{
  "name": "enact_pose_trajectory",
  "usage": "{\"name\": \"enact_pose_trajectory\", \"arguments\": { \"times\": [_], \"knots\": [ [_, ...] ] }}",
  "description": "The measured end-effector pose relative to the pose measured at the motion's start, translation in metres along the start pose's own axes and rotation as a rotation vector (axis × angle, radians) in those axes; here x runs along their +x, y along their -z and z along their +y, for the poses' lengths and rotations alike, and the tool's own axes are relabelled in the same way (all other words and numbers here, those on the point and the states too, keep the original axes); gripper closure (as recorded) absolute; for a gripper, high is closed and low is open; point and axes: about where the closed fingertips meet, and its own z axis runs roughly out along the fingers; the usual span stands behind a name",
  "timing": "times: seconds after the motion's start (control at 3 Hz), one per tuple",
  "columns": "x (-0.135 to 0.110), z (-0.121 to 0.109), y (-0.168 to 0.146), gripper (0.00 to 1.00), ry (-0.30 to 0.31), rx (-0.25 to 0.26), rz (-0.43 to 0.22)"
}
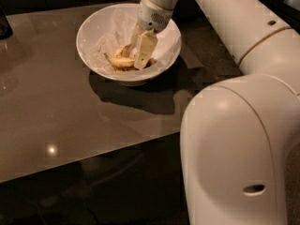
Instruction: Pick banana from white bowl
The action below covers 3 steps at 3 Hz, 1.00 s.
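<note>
The white bowl [96, 29] stands on the brown table at the upper middle of the camera view. The banana [118, 61], a small cluster of yellow pieces with dark pointed ends, lies on crinkly white lining at the bowl's bottom. My gripper [139, 63] reaches down into the bowl from the upper right, with its tip at the right side of the banana and touching or nearly touching it. The gripper covers the banana's right end.
The glossy brown table [56, 116] spreads to the left and front, with its front edge running across the lower left. A dark object [4, 25] stands at the far left edge. My white arm and body [243, 139] fill the right side.
</note>
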Motion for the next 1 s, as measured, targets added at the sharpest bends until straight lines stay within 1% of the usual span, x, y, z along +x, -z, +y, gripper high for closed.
{"name": "enact_pose_trajectory", "arguments": {
  "times": [0.33, 0.67, 1.0],
  "knots": [
    [0.0043, 0.0009, -0.0031, 0.38, -0.019, -0.009, 0.004],
    [0.0063, 0.001, -0.0043, 0.42, -0.025, -0.012, 0.006],
    [0.0077, 0.0013, -0.0074, 0.4, -0.029, -0.018, 0.011]
  ]
}}
